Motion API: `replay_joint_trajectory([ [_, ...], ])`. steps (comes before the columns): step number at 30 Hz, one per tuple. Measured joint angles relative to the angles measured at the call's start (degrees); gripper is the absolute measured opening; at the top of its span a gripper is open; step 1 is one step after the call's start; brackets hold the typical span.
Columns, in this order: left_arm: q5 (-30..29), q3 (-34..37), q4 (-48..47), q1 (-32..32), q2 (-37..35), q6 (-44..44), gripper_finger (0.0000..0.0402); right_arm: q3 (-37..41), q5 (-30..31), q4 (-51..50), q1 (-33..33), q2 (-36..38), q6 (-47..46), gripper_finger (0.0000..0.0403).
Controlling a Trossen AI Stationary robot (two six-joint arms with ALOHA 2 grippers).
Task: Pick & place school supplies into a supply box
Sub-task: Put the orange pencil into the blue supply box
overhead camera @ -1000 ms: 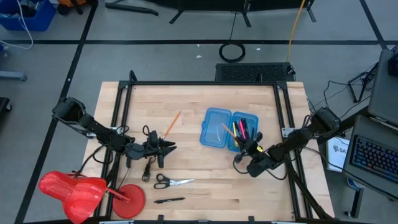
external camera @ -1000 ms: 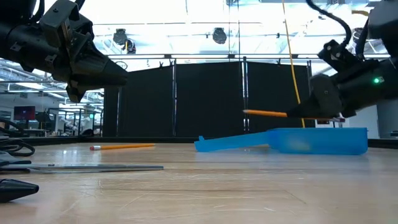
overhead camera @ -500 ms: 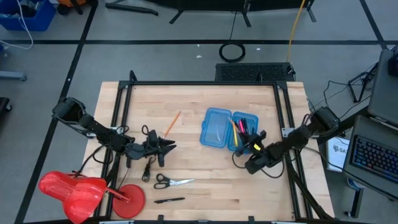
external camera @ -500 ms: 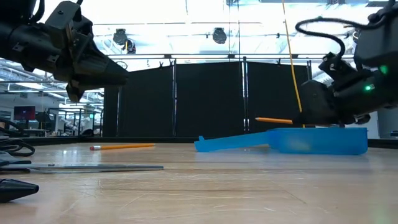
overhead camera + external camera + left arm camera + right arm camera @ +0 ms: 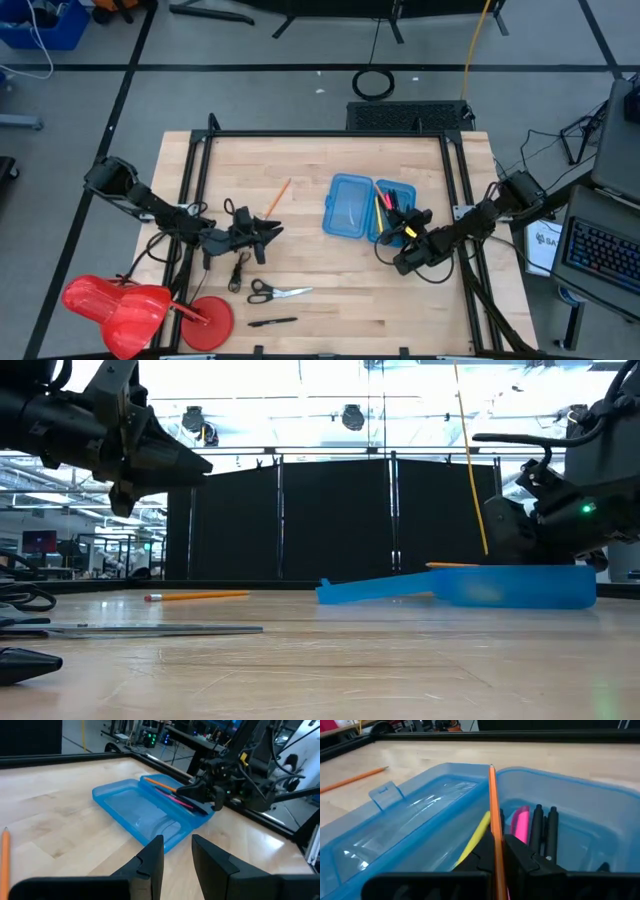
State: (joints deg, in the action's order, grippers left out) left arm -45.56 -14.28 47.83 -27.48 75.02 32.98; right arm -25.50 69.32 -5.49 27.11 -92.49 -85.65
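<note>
The blue supply box (image 5: 349, 206) lies open on the table, right of centre. Its right half (image 5: 580, 815) holds a yellow marker (image 5: 471, 841), a pink marker (image 5: 521, 819) and black pens (image 5: 538, 827). My right gripper (image 5: 408, 231) stands at that half's near side, shut on an orange pencil (image 5: 493, 815). A second orange pencil (image 5: 277, 199) lies flat left of the box. Scissors (image 5: 278, 292) and a black pen (image 5: 272, 322) lie near the front edge. My left gripper (image 5: 177, 854) is open and holds nothing. It hovers at the table's left (image 5: 265, 231) and points toward the box. My right gripper pinches the orange pencil between its two fingers at the pencil's near part (image 5: 497, 851). The fingers come from the table's near right, slanting slightly down, and lie along the pencil. The pencil sticks out ahead at rim height (image 5: 455, 565). Its far tip (image 5: 491, 768) is over the ridge between the two halves.
A red plastic object (image 5: 130, 305) stands at the table's front left corner. A black frame rail (image 5: 330, 133) runs along the table's far edge. Bare wood lies between the box and the scissors. A looped black cable (image 5: 373, 83) lies on the floor beyond the table.
My right gripper has moved down and a little toward the box, rolling its wrist. The orange pencil has sunk from well above the box down to rim height. My left gripper has moved slightly up and sideways.
</note>
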Motion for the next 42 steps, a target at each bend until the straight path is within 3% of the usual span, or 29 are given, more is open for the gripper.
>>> replay_joint_trajectory([
  [11,-0.04,-0.02,2.45,3.90,-0.02,-2.03,0.0104,-0.55,4.49,1.41,-0.52,0.00,-6.88,0.0009],
  [21,0.00,-0.02,2.70,6.78,-0.02,-4.40,0.0104,-3.43,0.61,0.43,-0.63,0.00,-5.07,0.0009],
  [31,0.13,-0.02,2.69,7.60,-0.02,-6.17,0.0104,-3.41,-3.92,-9.58,-0.79,-0.02,-15.16,0.0009],
  [42,0.17,-0.02,2.83,7.60,-0.02,-6.31,0.0104,-3.43,-9.53,-9.30,-2.26,-1.36,-12.81,0.0021],
])
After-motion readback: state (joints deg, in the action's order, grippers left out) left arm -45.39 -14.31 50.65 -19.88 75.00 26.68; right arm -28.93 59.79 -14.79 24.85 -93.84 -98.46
